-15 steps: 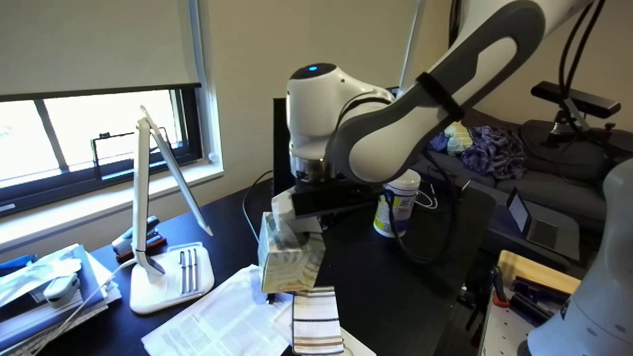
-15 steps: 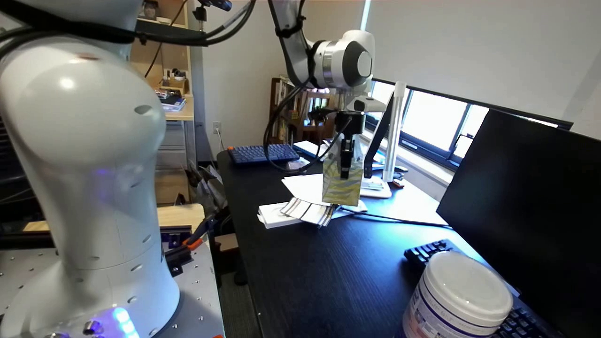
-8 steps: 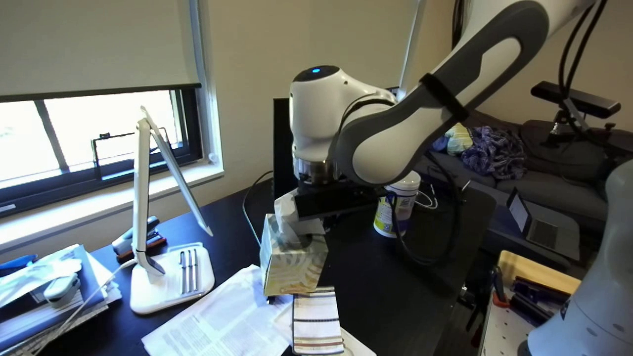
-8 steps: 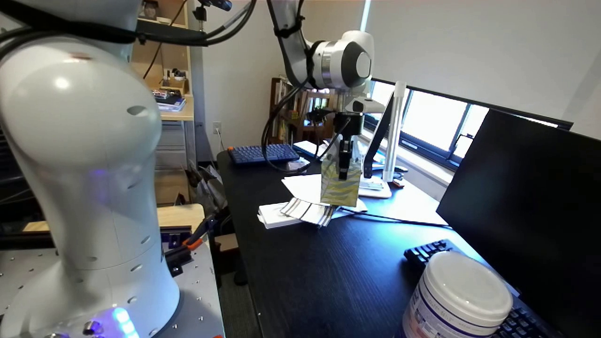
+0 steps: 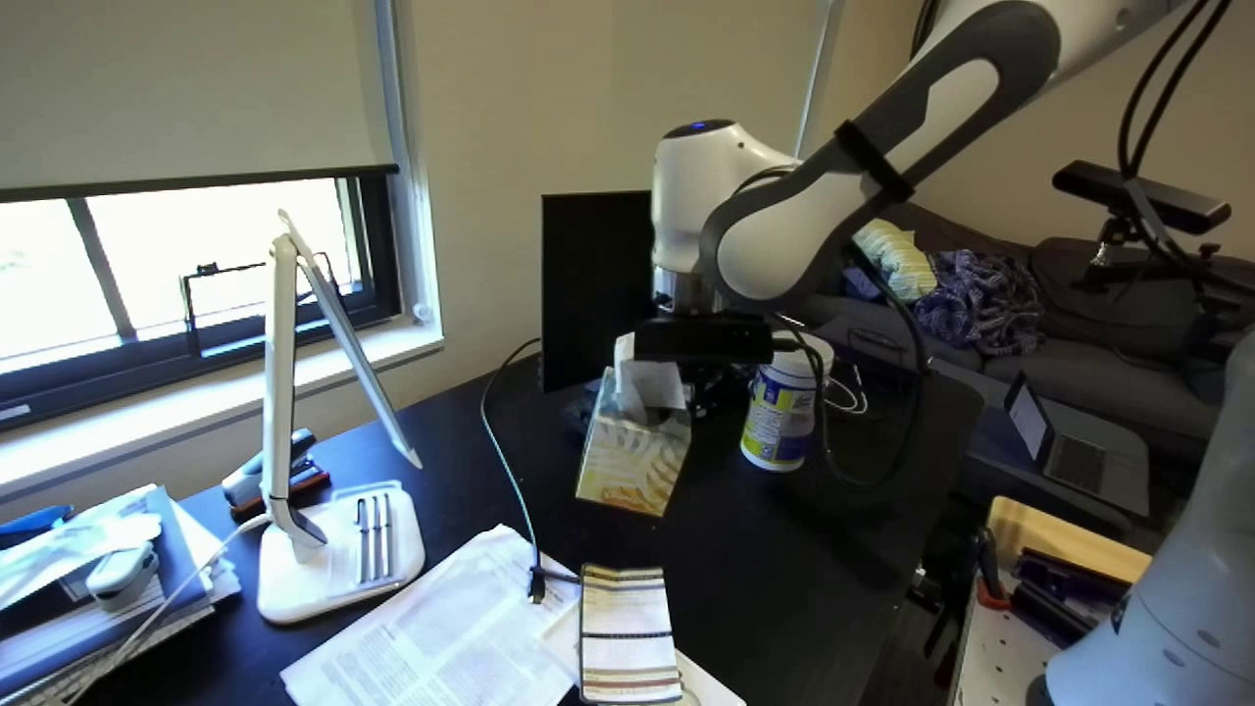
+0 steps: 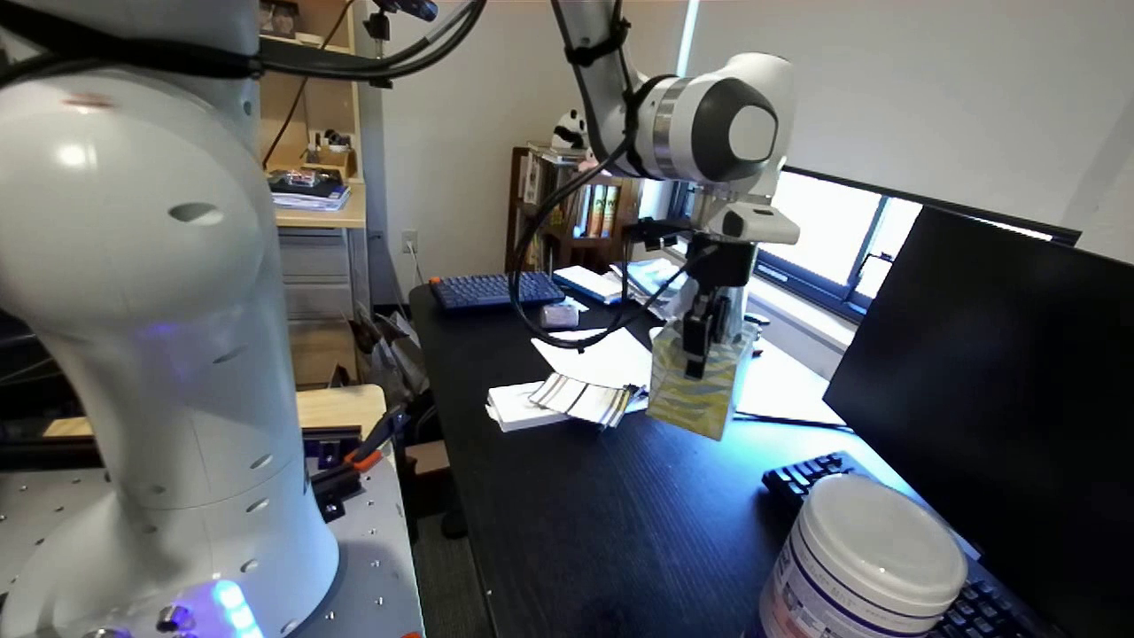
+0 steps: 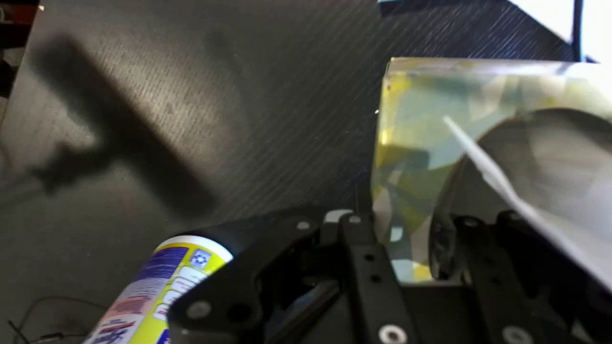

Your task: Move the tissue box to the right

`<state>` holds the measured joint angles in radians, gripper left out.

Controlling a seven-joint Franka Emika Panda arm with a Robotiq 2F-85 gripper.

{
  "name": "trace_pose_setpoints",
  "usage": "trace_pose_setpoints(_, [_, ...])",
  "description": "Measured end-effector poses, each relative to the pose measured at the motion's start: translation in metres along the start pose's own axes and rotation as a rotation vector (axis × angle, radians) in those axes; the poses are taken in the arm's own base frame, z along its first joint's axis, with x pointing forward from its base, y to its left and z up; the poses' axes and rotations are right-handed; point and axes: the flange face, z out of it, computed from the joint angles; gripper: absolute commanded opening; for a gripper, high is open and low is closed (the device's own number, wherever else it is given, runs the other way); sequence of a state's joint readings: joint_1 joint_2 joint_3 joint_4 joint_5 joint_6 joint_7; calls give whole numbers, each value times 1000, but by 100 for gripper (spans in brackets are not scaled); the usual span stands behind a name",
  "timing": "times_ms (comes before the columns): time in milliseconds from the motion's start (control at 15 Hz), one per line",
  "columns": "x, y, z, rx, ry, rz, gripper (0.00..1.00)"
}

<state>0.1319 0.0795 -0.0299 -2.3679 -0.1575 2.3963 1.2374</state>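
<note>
The tissue box (image 5: 632, 466) is pale cream-yellow with a leaf pattern and white tissue (image 5: 647, 384) poking from its top. It also shows in an exterior view (image 6: 691, 399), tilted, and appears raised off the desk. My gripper (image 6: 700, 359) is shut on the box's near wall. In the wrist view my gripper (image 7: 412, 220) has one finger (image 7: 356, 234) outside the tissue box (image 7: 416, 110) and the other finger in its top opening. The fingertips are hidden behind the box and camera in an exterior view.
A white canister with a blue and yellow label (image 5: 781, 422) stands close to the box; it also shows in the wrist view (image 7: 158, 296). A black monitor (image 6: 966, 399) and keyboard (image 6: 811, 474) are beyond. A striped cloth (image 5: 626, 632), papers (image 5: 441, 628) and desk lamp (image 5: 279, 392) are nearby.
My gripper has carried the tissue box away from the papers and striped cloth, towards the canister and monitor. The box now hangs more tilted. The cable end beside the cloth is uncovered.
</note>
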Motion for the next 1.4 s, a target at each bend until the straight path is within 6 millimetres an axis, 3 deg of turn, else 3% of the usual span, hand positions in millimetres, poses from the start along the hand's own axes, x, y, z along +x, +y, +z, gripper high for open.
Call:
trace_pose_setpoints(200, [37,43,22,2,-18,148,5])
trace_pose_setpoints(333, [41,64,37,14,-18,226,5])
trace_pose_setpoints(467, [32,78,51,14,-17,268,6])
trace_pose_setpoints(667, [15,91,66,6,-27,271,6])
trace_pose_setpoints(1000, [15,92,66,5,-27,276,5])
trace_pose_setpoints(1400, [36,118,84,-36,-67,426,5])
